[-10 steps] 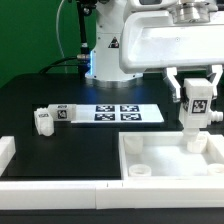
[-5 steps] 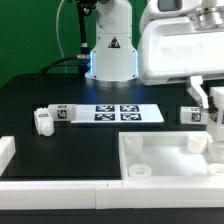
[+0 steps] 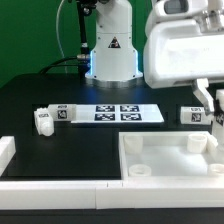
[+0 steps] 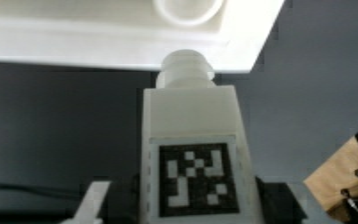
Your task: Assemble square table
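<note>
Marker board (image 3: 110, 112) behind square slab (image 3: 172, 170)

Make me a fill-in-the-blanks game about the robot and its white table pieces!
1. The gripper is shut on a chunky ___ that bears a black-and-white tag.
2. The marker board shows ___ square tags.
3. The square slab with the raised rim is coloured ___.
Missing words: leg; four; white.
</note>
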You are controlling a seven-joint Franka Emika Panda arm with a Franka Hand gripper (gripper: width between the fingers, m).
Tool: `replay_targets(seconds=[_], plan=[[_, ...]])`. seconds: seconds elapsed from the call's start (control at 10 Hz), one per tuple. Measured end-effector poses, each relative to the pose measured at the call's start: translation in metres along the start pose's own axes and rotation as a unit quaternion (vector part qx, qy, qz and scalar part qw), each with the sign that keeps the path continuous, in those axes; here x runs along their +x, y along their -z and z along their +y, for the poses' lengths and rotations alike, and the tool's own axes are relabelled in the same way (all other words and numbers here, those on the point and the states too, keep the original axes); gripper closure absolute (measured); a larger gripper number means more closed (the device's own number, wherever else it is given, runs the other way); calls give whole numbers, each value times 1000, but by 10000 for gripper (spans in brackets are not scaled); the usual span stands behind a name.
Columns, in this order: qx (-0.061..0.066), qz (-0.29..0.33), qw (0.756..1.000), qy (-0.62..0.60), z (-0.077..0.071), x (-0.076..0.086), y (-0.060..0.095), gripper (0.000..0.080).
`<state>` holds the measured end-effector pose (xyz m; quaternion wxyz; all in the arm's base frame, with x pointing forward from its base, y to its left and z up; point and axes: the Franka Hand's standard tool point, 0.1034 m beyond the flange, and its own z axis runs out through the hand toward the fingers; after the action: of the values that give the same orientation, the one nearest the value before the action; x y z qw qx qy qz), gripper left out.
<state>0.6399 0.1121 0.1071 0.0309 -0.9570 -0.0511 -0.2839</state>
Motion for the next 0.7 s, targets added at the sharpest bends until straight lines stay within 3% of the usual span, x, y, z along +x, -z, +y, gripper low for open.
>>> replay_targets(seconds=[0.7], plan=[[-1, -20, 1000, 1, 1, -22, -15, 515]])
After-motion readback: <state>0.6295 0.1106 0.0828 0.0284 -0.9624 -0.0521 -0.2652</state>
